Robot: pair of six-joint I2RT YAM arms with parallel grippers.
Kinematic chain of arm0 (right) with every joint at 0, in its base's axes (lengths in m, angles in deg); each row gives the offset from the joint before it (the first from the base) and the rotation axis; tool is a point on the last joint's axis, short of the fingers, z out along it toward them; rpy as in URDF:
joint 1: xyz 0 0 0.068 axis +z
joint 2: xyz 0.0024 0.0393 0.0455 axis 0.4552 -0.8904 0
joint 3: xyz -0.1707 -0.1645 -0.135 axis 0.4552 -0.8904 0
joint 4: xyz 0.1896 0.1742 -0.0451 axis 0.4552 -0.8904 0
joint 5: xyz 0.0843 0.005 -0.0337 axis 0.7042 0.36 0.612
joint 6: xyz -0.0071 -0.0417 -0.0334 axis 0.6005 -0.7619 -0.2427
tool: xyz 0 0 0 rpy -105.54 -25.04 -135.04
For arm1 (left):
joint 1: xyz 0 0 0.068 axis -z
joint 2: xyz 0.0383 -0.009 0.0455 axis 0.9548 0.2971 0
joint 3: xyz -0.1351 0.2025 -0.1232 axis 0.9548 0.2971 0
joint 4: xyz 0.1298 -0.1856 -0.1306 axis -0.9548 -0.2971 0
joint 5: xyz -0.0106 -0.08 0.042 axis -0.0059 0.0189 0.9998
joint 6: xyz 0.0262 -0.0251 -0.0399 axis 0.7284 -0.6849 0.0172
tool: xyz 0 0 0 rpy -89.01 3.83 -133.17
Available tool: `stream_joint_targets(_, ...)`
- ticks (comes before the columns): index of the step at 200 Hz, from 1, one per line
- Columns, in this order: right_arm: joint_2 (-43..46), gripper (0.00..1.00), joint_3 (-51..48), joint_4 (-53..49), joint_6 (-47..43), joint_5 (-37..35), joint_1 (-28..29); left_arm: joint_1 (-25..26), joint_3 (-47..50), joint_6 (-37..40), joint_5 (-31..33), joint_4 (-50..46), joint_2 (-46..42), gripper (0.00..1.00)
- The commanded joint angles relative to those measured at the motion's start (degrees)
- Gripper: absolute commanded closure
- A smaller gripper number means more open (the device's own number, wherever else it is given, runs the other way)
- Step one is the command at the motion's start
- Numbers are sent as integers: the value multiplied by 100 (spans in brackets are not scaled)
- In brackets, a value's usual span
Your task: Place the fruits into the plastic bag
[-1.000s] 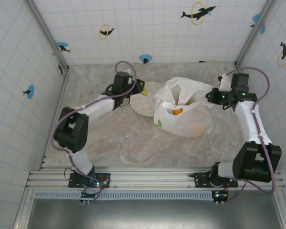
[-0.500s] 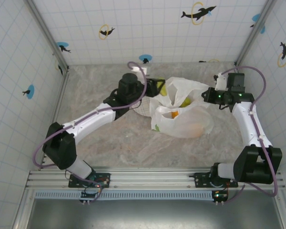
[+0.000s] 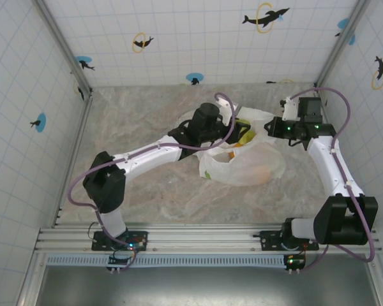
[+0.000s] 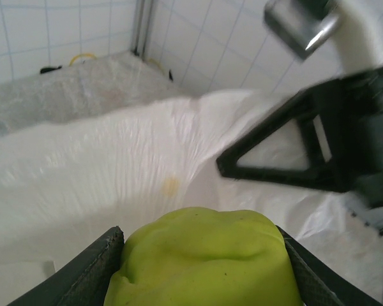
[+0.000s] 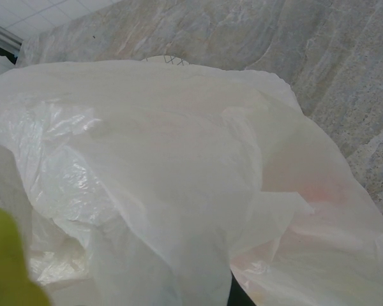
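**Green fruit poised above the open bag mouth**

The green fruit (image 4: pixel 201 261) sits clamped between the two dark fingers (image 4: pixel 92 273) of the left gripper (image 3: pixel 236 131), which are spread to the fruit's full width. It is lumpy and seen so close that I cannot tell its long axis. Straight ahead of and below it lies the white film of the plastic bag (image 3: pixel 249 167). In the left wrist view the bag's far wall rises as a slope behind the fruit, so the opening lies forward and down from the fingers. A release here looks likely to drop the fruit inside.

An orange fruit (image 3: pixel 232 153) already rests just within the mouth. A second orange one (image 3: pixel 263 173) glows through the film deeper in.

The right gripper (image 3: pixel 272 127) stands at the bag's far rim. The film hangs up towards it and drapes across its own camera, so I judge it pinched on the rim and holding the mouth up. The left arm alone carries fruit and is the one to act.

A second ago the left gripper was just to the left of the bag. It has since swung across to the mouth. The right gripper has edged slightly leftward, and the bag has spread a little to the left.
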Motion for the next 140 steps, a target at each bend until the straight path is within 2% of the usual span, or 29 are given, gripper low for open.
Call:
stream_joint_targets(1,210,100,332,148,59,132,24,60,-187,568,362,-384,217,48)
stream_joint_targets(21,242,100,472,179,133,251,15,60,-196,748,642,-493,367,48)
stream_joint_targets(48,255,100,569,327,300,441,15,68,-187,961,658,-474,546,48)
stream_joint_targets(111,264,100,203,660,565,562,7,176,-304,879,-447,-112,1007,45)
stream_joint_targets(140,240,100,116,694,569,532,-4,213,-418,783,-723,-93,1243,44)
